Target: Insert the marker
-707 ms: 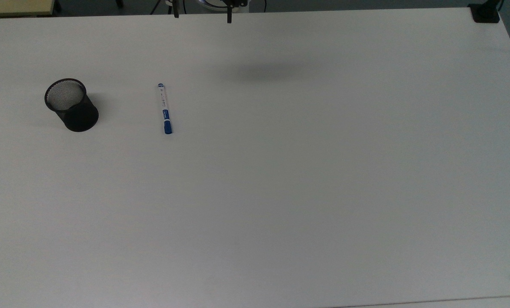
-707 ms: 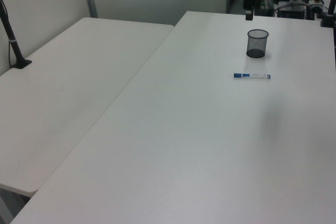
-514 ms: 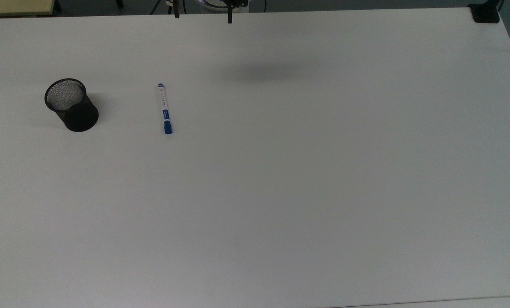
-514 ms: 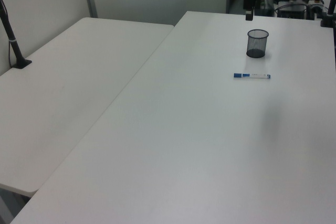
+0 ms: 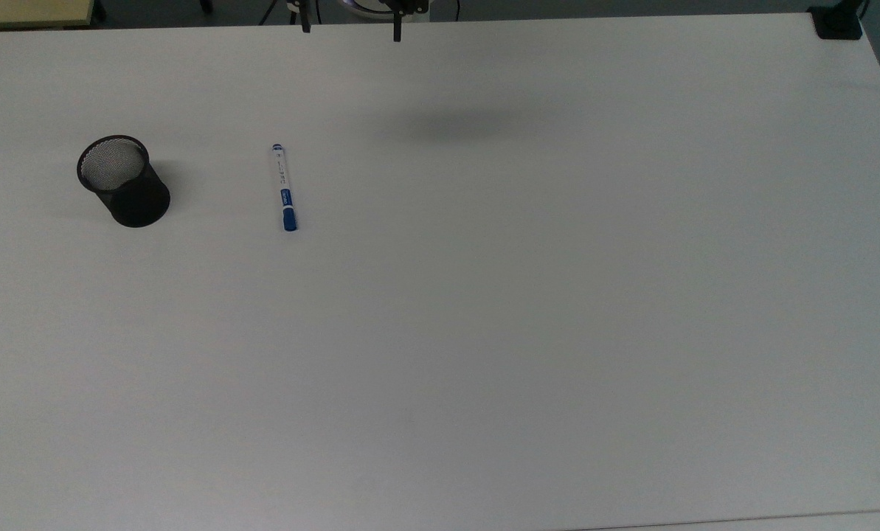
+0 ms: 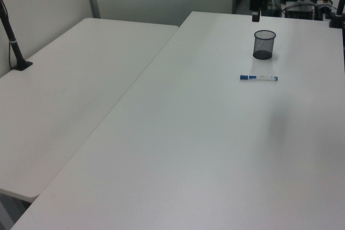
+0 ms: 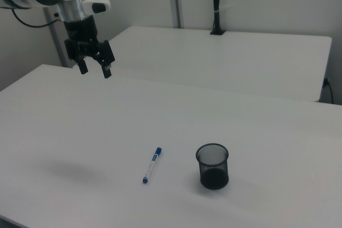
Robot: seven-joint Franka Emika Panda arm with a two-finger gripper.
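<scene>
top view, marker [image 5: 284, 187], white barrel, blue cap

Matt white smooth table [image 5: 528, 310]; black wire-mesh cup [image 5: 124, 181]; glossy plastic marker [image 5: 284, 187], white w/ blue cap.

white marker [image 5: 284, 187] with blue cap lies flat on the table [image 5: 528, 310].
</scene>
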